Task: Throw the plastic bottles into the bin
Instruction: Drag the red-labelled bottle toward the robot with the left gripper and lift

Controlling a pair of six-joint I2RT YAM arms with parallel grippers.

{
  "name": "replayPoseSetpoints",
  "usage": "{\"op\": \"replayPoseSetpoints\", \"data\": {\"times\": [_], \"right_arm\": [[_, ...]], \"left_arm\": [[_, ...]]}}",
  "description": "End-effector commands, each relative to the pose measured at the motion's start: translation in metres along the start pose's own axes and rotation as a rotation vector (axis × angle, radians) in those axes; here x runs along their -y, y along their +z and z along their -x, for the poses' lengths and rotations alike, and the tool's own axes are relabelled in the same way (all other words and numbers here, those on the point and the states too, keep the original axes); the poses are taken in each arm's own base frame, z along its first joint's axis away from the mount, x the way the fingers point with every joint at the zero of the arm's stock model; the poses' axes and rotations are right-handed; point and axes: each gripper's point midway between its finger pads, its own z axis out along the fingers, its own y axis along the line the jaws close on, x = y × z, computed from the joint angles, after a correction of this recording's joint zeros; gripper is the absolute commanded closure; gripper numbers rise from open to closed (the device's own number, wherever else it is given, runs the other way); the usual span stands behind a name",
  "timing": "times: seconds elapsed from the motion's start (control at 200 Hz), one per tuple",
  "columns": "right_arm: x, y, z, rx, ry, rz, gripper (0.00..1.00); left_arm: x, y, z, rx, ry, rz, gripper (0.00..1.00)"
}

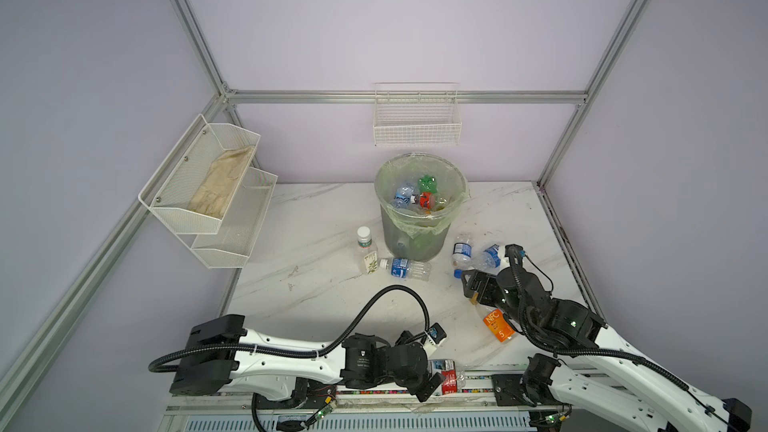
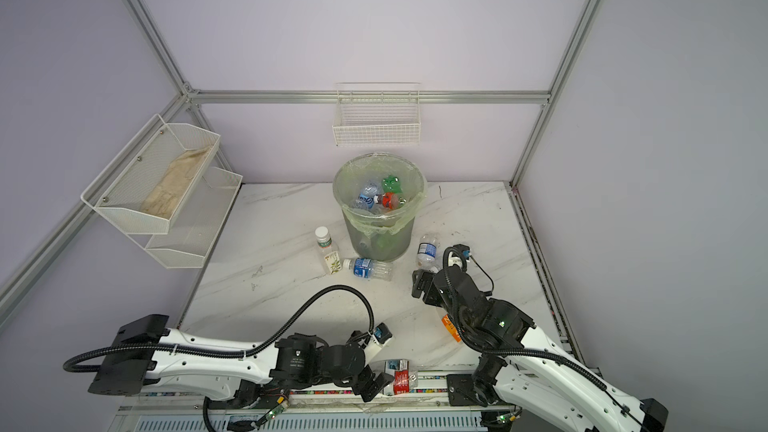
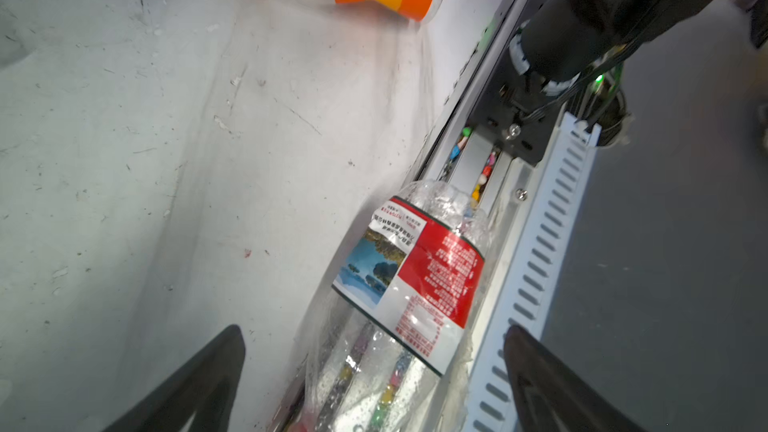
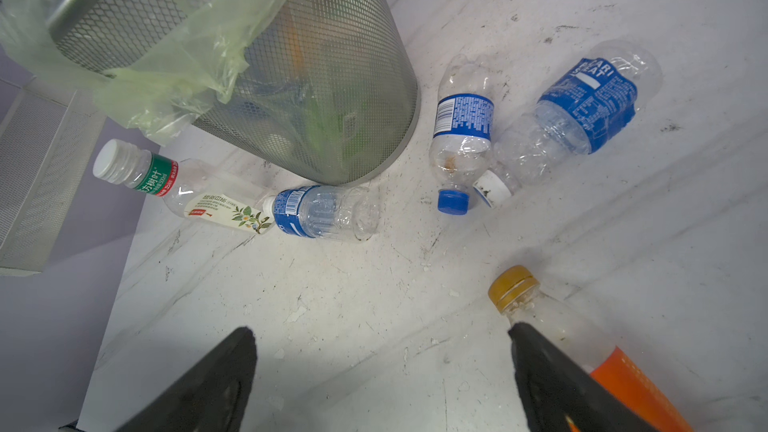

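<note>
The bin (image 1: 419, 238) stands at the back middle, its green liner over the rim, with several plastic bottles (image 1: 419, 197) inside. My left gripper (image 3: 374, 328) is open at the table's front edge, and a crushed red-label bottle (image 3: 415, 276) lies loose between its fingers, half on the rail. My right gripper (image 4: 380, 330) is open over bare table, with an orange-label bottle (image 4: 582, 338) beside one finger. A white-capped tea bottle (image 1: 368, 251) lies left of the bin and a blue-label bottle (image 1: 405, 268) in front of it. Two more blue-label bottles (image 4: 463, 130) (image 4: 582, 105) lie to its right.
White wire-mesh baskets hang on the left wall (image 1: 208, 184) and the back wall (image 1: 417, 122). An aluminium rail and a slotted cable duct (image 3: 540, 263) run along the table's front edge. The right arm's base (image 3: 552, 47) is mounted on that rail.
</note>
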Motion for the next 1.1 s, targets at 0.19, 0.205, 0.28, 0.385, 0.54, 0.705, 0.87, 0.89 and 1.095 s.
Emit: {"op": "replayPoseSetpoints", "data": {"times": [0.19, 0.205, 0.28, 0.385, 0.54, 0.705, 0.87, 0.89, 1.095], "right_arm": [[0.000, -0.002, 0.000, 0.002, 0.030, 0.010, 0.03], [0.000, -0.002, 0.000, 0.002, 0.030, 0.012, 0.02], [0.001, -0.002, -0.001, 0.002, 0.031, 0.009, 0.03], [0.001, 0.000, -0.003, -0.001, 0.030, 0.009, 0.03], [0.000, 0.002, -0.003, -0.002, 0.030, 0.009, 0.03], [-0.001, 0.003, -0.004, -0.005, 0.031, 0.014, 0.03], [-0.001, -0.001, -0.001, 0.002, 0.036, 0.016, 0.03], [-0.001, -0.001, 0.000, 0.004, 0.037, 0.016, 0.03], [-0.002, -0.004, 0.005, 0.021, 0.041, 0.017, 0.03]], "left_arm": [[0.024, 0.017, 0.006, -0.116, 0.199, 0.031, 0.03], [0.025, 0.018, 0.006, -0.118, 0.203, 0.028, 0.03], [0.028, 0.020, 0.004, -0.131, 0.211, 0.017, 0.03], [0.035, 0.021, 0.003, -0.142, 0.212, -0.022, 0.02], [0.034, 0.031, -0.005, -0.179, 0.221, -0.007, 0.02], [0.015, 0.044, -0.014, -0.245, 0.247, 0.118, 0.03], [-0.002, 0.050, -0.014, -0.262, 0.248, 0.241, 0.11], [-0.005, 0.050, -0.013, -0.260, 0.249, 0.257, 0.13], [-0.016, 0.036, 0.005, -0.182, 0.243, 0.323, 0.57]]}}
